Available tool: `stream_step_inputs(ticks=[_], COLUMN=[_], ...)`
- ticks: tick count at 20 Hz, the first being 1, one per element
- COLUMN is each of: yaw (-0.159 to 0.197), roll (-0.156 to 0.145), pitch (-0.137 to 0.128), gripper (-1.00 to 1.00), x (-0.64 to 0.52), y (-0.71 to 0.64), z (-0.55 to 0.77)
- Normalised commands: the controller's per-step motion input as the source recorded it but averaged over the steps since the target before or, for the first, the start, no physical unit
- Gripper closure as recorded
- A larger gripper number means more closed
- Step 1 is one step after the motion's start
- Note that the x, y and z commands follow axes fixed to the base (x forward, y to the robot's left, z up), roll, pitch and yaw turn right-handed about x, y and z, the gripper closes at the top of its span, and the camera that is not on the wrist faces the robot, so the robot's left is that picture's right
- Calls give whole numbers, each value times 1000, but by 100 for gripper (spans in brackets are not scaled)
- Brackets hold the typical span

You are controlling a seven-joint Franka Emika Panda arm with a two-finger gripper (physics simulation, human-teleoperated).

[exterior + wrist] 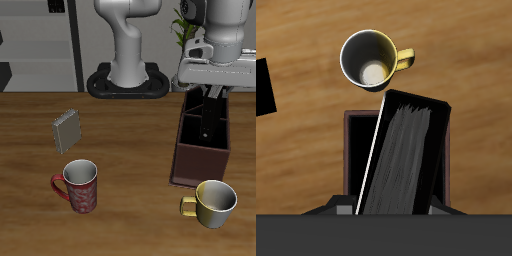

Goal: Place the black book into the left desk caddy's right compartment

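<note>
My gripper [211, 96] is shut on the black book [207, 116] and holds it upright above the left desk caddy [196, 165], a long dark maroon box. In the wrist view the black book [408, 150] hangs from the gripper with its white page edge showing. It covers most of the caddy's [349, 140] opening. The book's lower end is at or just inside the caddy's top, over the half nearer the yellow mug. I cannot tell which section it is over.
A yellow mug [214, 203] stands just before the caddy's front end; it also shows in the wrist view [368, 60]. A red mug [78, 186] and a small grey book [67, 128] stand across the table. The robot's base [128, 80] is at the back.
</note>
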Motion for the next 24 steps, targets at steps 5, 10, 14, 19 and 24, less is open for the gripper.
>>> stream_step_inputs(ticks=[5, 10, 14, 19, 24], yaw=[4, -7, 8, 3, 3], roll=[12, 22, 37, 12, -6], pitch=[23, 20, 15, 18, 31], gripper=[100, 100, 100, 100, 100], x=[22, -38, -72, 45, 84], y=[-4, 48, 143, 22, -59], z=[-214, -133, -182, -202, -253])
